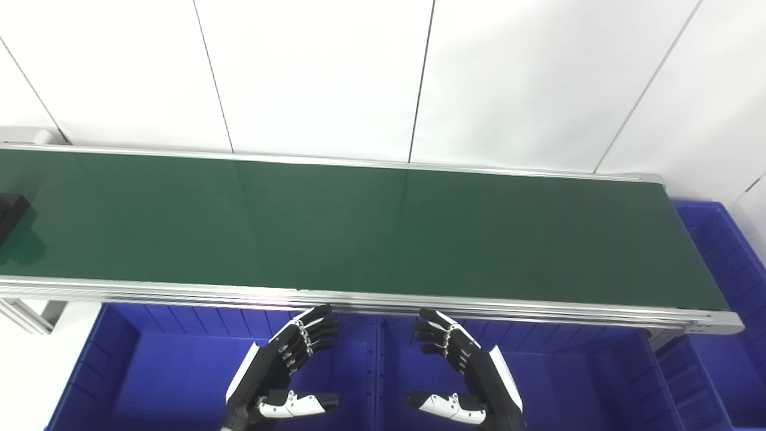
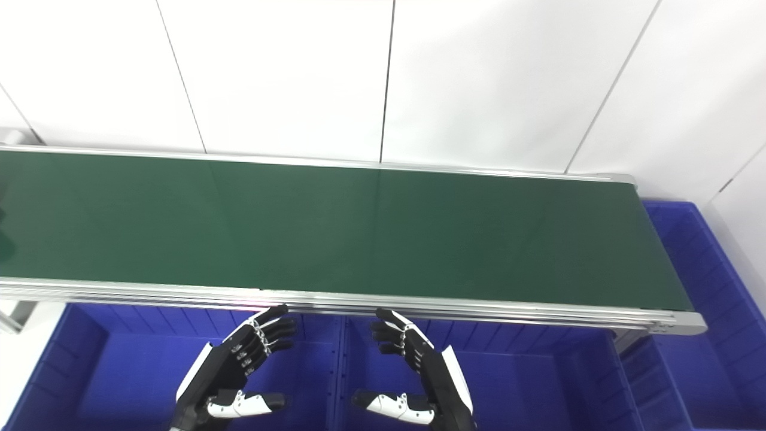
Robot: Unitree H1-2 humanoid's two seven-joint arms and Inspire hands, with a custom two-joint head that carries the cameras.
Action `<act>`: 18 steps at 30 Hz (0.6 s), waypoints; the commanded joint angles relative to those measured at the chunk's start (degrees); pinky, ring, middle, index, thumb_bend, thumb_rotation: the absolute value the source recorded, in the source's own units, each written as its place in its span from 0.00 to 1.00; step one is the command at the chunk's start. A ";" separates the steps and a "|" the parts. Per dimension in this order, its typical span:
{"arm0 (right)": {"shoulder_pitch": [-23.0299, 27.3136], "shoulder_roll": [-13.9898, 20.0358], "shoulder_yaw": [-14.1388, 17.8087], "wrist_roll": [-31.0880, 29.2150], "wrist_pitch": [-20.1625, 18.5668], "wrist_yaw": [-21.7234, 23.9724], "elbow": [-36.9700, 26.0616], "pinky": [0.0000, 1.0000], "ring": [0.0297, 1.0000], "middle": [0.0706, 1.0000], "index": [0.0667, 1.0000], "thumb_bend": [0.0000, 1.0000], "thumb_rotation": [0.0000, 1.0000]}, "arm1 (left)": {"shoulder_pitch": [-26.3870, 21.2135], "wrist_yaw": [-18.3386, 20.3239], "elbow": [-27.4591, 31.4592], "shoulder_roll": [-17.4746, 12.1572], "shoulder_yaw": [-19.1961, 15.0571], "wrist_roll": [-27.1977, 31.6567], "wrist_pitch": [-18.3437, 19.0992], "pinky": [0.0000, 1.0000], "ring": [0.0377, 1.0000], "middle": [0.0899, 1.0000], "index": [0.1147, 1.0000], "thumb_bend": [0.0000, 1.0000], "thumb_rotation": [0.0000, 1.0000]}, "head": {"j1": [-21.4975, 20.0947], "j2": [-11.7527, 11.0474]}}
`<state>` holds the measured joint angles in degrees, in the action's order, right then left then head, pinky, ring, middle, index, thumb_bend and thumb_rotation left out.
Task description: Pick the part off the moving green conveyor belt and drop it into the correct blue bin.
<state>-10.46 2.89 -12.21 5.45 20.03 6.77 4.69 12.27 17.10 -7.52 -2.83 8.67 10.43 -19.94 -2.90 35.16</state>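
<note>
A dark part (image 1: 11, 216) is just coming into view at the far left edge of the green conveyor belt (image 1: 359, 227); most of it is cut off by the frame. My left hand (image 1: 281, 368) and right hand (image 1: 461, 368) hover side by side below the belt's near rail, palms facing each other. Both are open and hold nothing. The left hand is over the left blue bin (image 1: 149, 383), the right hand over the middle blue bin (image 1: 586, 383). In the right eye view the part does not show.
A third blue bin (image 1: 727, 269) stands past the belt's right end. The belt's aluminium near rail (image 1: 383, 299) runs just beyond my fingertips. A divider wall (image 1: 378, 371) separates the two near bins. White wall panels rise behind the belt.
</note>
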 commanded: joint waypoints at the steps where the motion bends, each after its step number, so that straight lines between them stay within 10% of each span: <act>1: 0.51 -0.33 0.03 -0.65 3.09 0.04 -1.11 0.73 0.77 0.78 0.83 0.81 0.34 | -0.74 0.50 0.78 0.11 0.02 0.21 -1.74 0.80 0.81 0.79 0.82 1.00 0.21 | 0.13 -0.16; 18: 0.48 -0.20 0.13 -0.42 3.02 -0.07 -1.09 0.73 0.77 0.77 0.83 0.81 0.34 | -0.82 0.74 0.48 0.12 -0.02 0.54 -2.26 0.79 0.81 0.79 0.82 1.00 0.21 | 0.04 -0.21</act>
<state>-10.45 2.92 -12.19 5.46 20.03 6.75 5.06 12.25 17.11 -7.67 -2.83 8.67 10.38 -19.97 -2.90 34.98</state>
